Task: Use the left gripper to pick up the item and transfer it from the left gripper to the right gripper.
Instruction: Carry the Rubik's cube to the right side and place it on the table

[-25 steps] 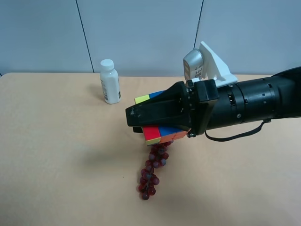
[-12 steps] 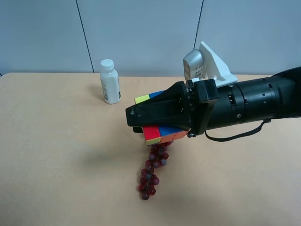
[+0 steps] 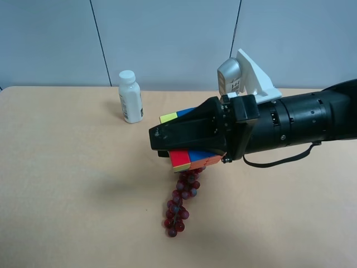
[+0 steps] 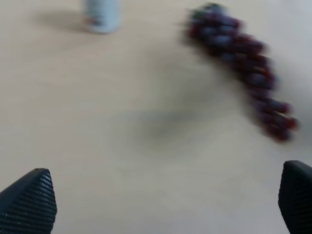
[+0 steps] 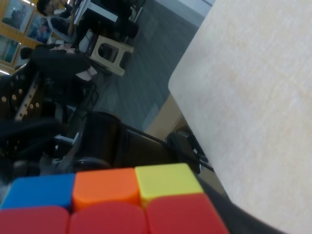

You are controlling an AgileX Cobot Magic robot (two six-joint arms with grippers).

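Only the left tool has moved: right tool (image 3: 167, 146) grips cube (image 3: 189, 158) above tan table (image 3: 67, 184); left tool (image 4: 161, 195) wide.

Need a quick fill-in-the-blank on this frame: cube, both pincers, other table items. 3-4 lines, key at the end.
1. The puzzle cube is clamped in the ____ pincer.
2. The left pincer stands open and holds ____.
3. Below the cube in the exterior high view, a bunch of ____ lies on the table.
4. The white bottle stands ____ on the table.

Missing words: right; nothing; grapes; upright
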